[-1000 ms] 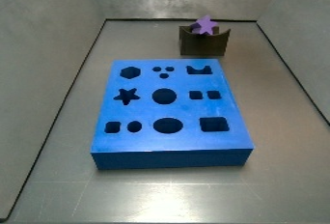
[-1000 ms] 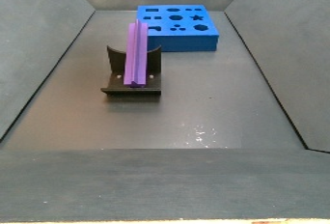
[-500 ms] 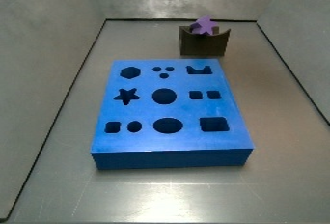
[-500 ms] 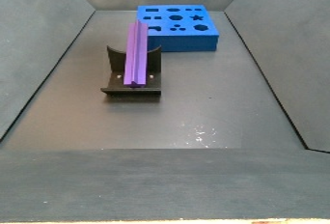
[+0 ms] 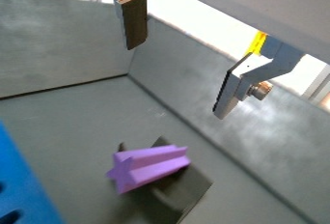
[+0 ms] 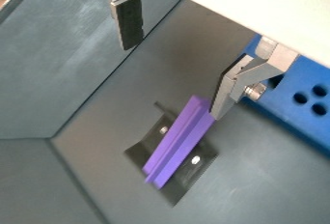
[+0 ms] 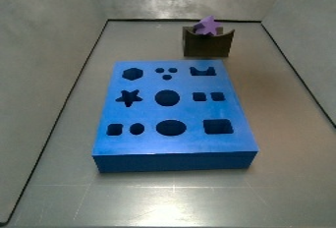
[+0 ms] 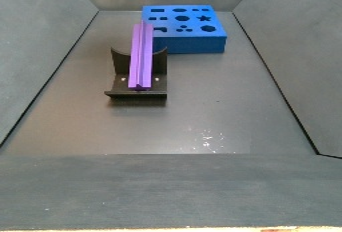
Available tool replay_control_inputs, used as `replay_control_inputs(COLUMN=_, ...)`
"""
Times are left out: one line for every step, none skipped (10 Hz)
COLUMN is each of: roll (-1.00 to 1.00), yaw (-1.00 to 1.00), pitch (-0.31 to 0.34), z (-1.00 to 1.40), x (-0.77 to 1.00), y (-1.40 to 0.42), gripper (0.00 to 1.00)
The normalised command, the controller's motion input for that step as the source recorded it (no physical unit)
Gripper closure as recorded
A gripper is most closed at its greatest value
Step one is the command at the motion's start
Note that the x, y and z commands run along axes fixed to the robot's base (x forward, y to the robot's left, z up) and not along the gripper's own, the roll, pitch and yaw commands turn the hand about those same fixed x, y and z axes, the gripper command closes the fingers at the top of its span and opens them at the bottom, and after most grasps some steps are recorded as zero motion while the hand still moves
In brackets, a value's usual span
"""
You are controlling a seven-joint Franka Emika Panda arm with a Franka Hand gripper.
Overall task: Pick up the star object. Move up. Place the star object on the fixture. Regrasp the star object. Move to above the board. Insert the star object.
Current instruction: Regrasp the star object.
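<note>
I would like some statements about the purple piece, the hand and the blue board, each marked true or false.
1. The star object lies on the fixture. True.
2. The hand is shut on the star object. False: in both wrist views it is open, empty, above the piece.
3. The board has a star-shaped hole. True.
4. The star object is already inserted in the board. False: it rests on the fixture, apart from the board.
</note>
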Motion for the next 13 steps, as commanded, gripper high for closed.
replay_control_inputs(roll=1.00, yaw=0.06, pitch=0.112, z=-0.01, x=0.09, y=-0.04, gripper=0.00)
replay_control_inputs(roll=1.00, yaw=0.08, pitch=0.147, z=-0.01, x=0.11, y=-0.05, gripper=0.00)
replay_control_inputs(roll=1.00, yaw=0.10, pitch=0.171, z=-0.01, x=0.11, y=-0.05, gripper=0.00)
replay_control_inputs(roll=1.00, yaw=0.14, pitch=0.208, z=-0.01, x=0.11, y=-0.05, gripper=0.00)
replay_control_inputs(roll=0.94, yaw=0.18, pitch=0.221, z=-0.01, x=0.11, y=-0.06, gripper=0.00)
replay_control_inputs(roll=0.70, yaw=0.21, pitch=0.194, z=-0.01, x=0.12, y=-0.06, gripper=0.00)
replay_control_inputs(roll=0.52, yaw=0.22, pitch=0.168, z=-0.01, x=0.12, y=-0.06, gripper=0.00)
replay_control_inputs(roll=0.41, yaw=0.23, pitch=0.149, z=-0.01, x=0.12, y=-0.06, gripper=0.00)
replay_control_inputs(roll=0.25, yaw=0.24, pitch=0.102, z=0.00, x=0.11, y=-0.05, gripper=0.00)
replay_control_inputs(roll=0.19, yaw=0.24, pitch=0.053, z=-0.01, x=0.09, y=-0.05, gripper=0.00)
replay_control_inputs(roll=0.17, yaw=0.22, pitch=0.026, z=-0.01, x=0.09, y=-0.05, gripper=0.00)
replay_control_inputs(roll=0.16, yaw=0.20, pitch=0.015, z=-0.01, x=0.09, y=-0.06, gripper=0.00)
replay_control_inputs(roll=0.22, yaw=0.29, pitch=0.040, z=-1.00, x=0.03, y=0.04, gripper=0.00)
